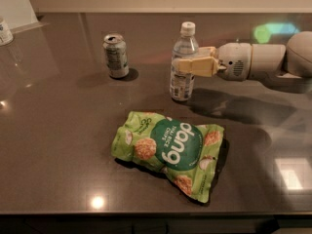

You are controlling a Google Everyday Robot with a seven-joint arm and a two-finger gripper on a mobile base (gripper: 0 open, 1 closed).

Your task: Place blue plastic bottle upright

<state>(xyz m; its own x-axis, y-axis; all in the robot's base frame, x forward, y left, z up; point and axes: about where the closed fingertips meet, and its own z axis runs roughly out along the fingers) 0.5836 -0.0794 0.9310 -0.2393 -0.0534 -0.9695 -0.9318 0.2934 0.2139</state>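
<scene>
Blue plastic bottle [182,84] stands upright on the dark table [53,130], mid-back, right of the silver can [116,56] and behind the green snack bag [168,152]. The gripper [179,63] reaches in from the right on the white arm [258,60], its tan fingers [197,66] opening at the bottle's middle. The base seems to rest on the table, hard to confirm. Bag lies flat, apart from the bottle.

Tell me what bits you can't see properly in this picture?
Camera view:
- blue plastic bottle: label too blurred to read; the pincer at its shoulder covers part.
- robot arm: cut off by the right edge.
- container: cut off by the left edge.
- can: print too small.
</scene>
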